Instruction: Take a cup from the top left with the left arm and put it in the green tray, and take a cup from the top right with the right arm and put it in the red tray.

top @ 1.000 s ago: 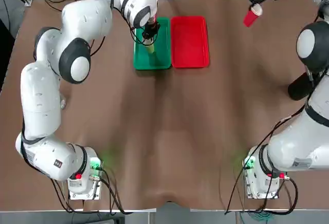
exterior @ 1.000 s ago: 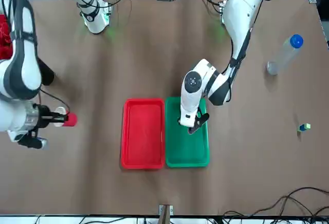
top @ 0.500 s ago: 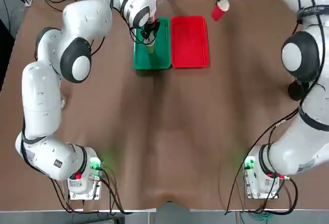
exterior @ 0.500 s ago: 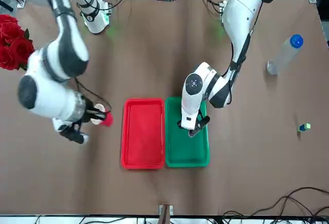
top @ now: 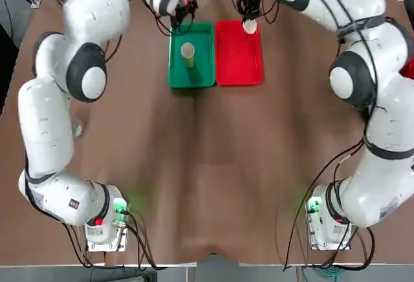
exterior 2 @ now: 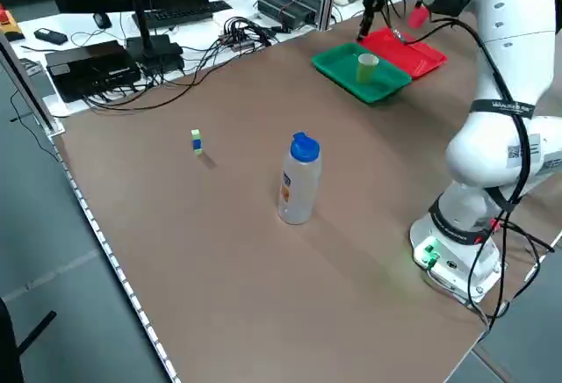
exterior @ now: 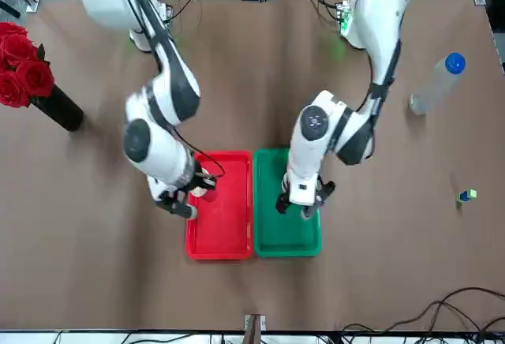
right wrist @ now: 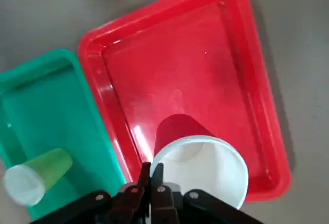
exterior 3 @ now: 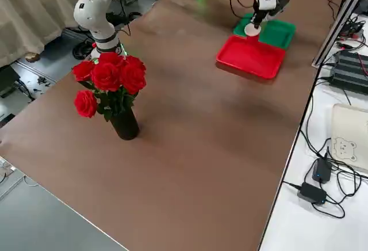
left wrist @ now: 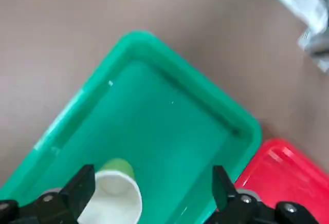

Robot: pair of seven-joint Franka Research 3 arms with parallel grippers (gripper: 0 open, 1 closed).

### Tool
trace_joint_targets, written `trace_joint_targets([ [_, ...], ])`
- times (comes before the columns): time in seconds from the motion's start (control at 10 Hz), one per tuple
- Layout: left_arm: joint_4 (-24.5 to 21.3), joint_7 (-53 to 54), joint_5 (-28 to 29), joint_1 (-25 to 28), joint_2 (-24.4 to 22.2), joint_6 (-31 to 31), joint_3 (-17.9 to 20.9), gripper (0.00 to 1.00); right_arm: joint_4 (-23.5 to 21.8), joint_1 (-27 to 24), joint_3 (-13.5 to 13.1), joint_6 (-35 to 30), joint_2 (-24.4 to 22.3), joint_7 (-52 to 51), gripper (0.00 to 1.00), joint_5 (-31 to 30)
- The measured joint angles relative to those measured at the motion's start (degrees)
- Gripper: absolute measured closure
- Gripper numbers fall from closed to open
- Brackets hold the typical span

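Only olive cup within tray rims [top: 173,62].

Both arms, the left arm [top: 48,127] and the right arm [top: 388,133], have bulky white shells with round grey joint caps. Black cables trail from their bases, where small green lights glow. Each ends in a dark gripper.

Green tray [top: 206,75], red tray [top: 239,62], brown table [top: 207,165].
Olive cup [top: 187,51] shows a white inside; red cup [right wrist: 198,163] too, white rim bright. Both arms white with grey joints, grippers dark. Red roses [exterior 3: 109,84] in a black vase [exterior 3: 125,125]; clear bottle [exterior 2: 298,179], blue cap.
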Motion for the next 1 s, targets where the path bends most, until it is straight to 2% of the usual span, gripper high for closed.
trace_joint_targets([
  [0.3, 0.1, 11.4, -5.0, 7.7, -5.1, -6.0, -0.2, 0.0, 0.0, 1.6, -0.2, 3.4, 3.9, 0.0, 0.98, 0.0],
  [0.7, 0.1, 29.0, -5.3, 15.2, -12.1, -19.9, -0.3, 0.0, 0.0, 2.0, -0.5, 6.2, 6.9, 0.0, 0.98, -0.4],
  [1.0, -1.2, 40.5, -5.4, 17.8, -19.4, -27.8, -0.3, 0.0, 0.0, 2.3, -0.5, 6.5, 7.7, 0.0, 0.95, -1.1],
])
